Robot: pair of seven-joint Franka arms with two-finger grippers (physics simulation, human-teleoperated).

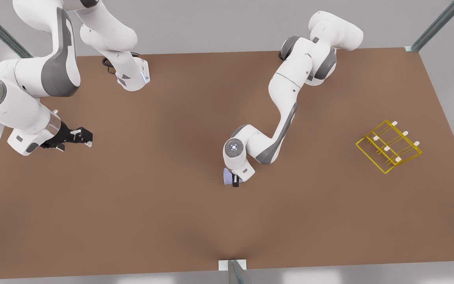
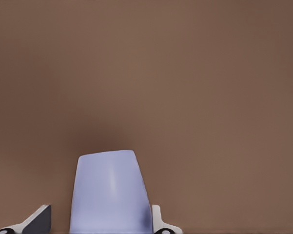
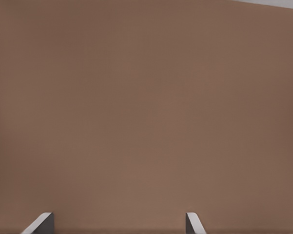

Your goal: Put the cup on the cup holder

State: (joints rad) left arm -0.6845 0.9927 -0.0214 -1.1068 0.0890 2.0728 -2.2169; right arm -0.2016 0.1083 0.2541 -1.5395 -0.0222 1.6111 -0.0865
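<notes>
The lavender cup (image 1: 227,176) is low over the brown table near its middle, under the wrist of the arm reaching in from the back. In the left wrist view the cup (image 2: 110,192) sits between the fingers of my left gripper (image 1: 234,181). One fingertip (image 2: 157,218) is against its side and the other fingertip (image 2: 41,218) stands a little off it, so the gripper is open around the cup. The yellow wire cup holder (image 1: 388,146) with white-capped prongs stands far off at the front view's right. My right gripper (image 1: 87,138) waits open at the front view's left, above bare table.
The brown table (image 1: 164,205) spreads wide between the cup and the holder. Both arm bases stand along the far edge. Metal frame posts rise at the table's corners and at the middle of the near edge.
</notes>
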